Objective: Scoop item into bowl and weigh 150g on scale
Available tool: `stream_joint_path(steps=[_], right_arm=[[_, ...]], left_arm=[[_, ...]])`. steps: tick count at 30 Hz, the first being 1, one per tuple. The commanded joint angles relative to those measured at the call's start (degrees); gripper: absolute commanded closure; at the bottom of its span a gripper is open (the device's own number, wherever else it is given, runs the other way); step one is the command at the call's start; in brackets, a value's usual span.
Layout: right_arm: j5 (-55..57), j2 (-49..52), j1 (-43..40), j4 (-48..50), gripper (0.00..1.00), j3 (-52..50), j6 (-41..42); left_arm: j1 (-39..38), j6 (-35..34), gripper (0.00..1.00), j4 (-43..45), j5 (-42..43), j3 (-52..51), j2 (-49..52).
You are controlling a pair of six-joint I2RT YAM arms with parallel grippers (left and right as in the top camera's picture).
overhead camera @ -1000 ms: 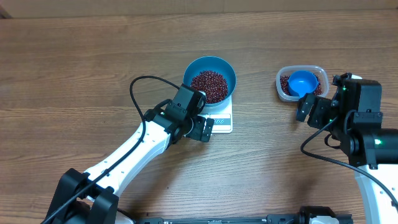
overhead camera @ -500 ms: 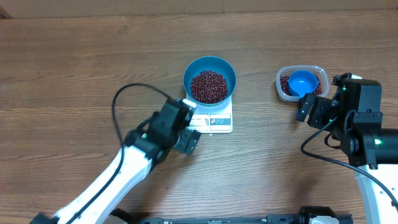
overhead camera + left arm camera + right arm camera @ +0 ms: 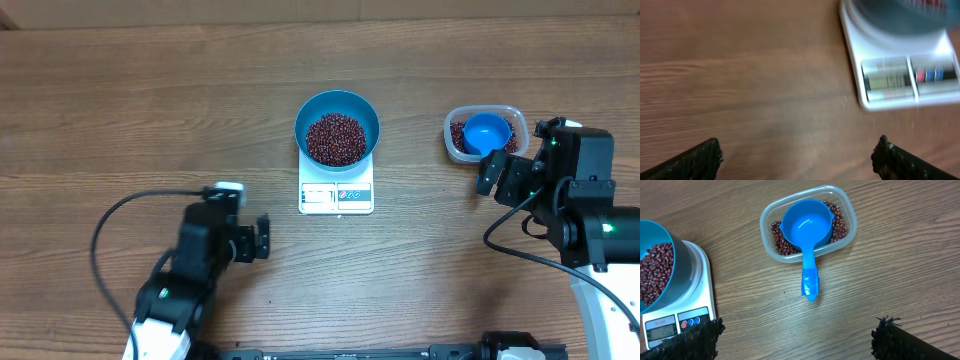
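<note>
The bright blue bowl stands on the white scale and holds a heap of dark red beans. My left gripper hangs open over bare table to the front left of the scale, holding nothing. In its blurred wrist view the scale lies ahead at the upper right and the left gripper is empty. My right gripper is open just in front of the clear tub. The right wrist view shows the bowl, beans, scale and open right gripper.
The clear tub holds more beans and a small blue scoop, whose handle sticks out over the near rim toward my right gripper. From above, the scoop fills most of the tub. Wooden tabletop lies all around.
My left arm has drawn back from the scale's front left corner toward the front left of the table. The right arm, bowl, scoop and tub have not moved.
</note>
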Motion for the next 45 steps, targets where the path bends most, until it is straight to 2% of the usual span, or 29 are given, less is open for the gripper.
stream_joint_path(steps=[1,12,20,27,32,37,45], right_arm=[[0.50,-0.57,-0.15,0.31,0.00,1.46,-0.46],[0.50,-0.57,-0.15,0.31,0.00,1.46,-0.46],[0.50,-0.57,-0.15,0.31,0.00,1.46,-0.46],[0.50,-0.57,-0.15,0.31,0.00,1.46,-0.46],[0.50,-0.57,-0.15,0.31,0.00,1.49,-0.46],[0.50,-0.57,-0.15,0.31,0.00,1.46,-0.46],[0.50,-0.57,-0.15,0.31,0.00,1.46,-0.46]], left_arm=[[3.41,-3.80,0.00,2.45,0.76,-3.34,-6.43],[12.90,-3.78,0.00,19.93,6.16,-15.78,-20.81],[14.69,-3.85,0.00,31.78,6.73,-26.29,-28.89],[15.47,-4.22,0.00,27.26,6.25,-26.25,-35.39],[15.76,-4.22,0.00,20.11,6.27,-26.25,-40.46],[15.78,-3.41,0.00,19.63,5.81,-26.25,-44.28],[15.78,5.73,0.00,19.61,6.56,-26.25,-44.68]])
